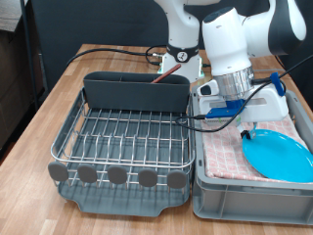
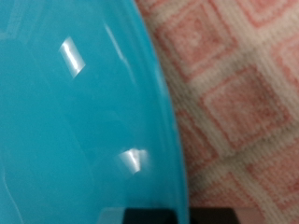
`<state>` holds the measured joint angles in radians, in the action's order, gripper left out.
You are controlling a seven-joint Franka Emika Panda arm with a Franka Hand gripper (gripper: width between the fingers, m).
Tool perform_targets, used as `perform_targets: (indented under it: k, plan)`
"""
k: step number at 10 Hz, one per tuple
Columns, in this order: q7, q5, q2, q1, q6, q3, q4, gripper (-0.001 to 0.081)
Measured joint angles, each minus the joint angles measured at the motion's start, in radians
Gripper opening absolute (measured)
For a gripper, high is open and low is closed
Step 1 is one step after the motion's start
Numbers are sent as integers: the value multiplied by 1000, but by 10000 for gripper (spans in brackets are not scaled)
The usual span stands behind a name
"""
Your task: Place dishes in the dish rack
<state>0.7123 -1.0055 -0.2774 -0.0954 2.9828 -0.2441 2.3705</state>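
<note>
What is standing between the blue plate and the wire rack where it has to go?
The blue plate lies in the grey bin on the exterior view's right. Only the bin's wall separates it from the dish rack; the gripper holds the plate's rim.

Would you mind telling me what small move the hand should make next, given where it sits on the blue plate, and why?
Probably a short lift by the rim of the round bright-blue plate. The hand has closed on the plate, which leans in the grey bin lined with pink checked cloth, and the wrist view shows the plate's edge close up. The chrome wire dish rack holds no plate.
</note>
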Motion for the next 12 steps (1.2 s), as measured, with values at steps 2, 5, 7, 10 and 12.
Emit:
perform_targets:
  k: [2, 5, 7, 10, 12]
  plan:
    - [111, 119, 18, -34, -8, 48, 14, 33]
    - [266, 295, 68, -75, -50, 126, 38, 31]
    - [358, 410, 112, -88, -86, 166, 57, 26]
    - [500, 605, 183, -91, -172, 218, 79, 25]
    - [563, 706, 234, -89, -237, 243, 89, 25]
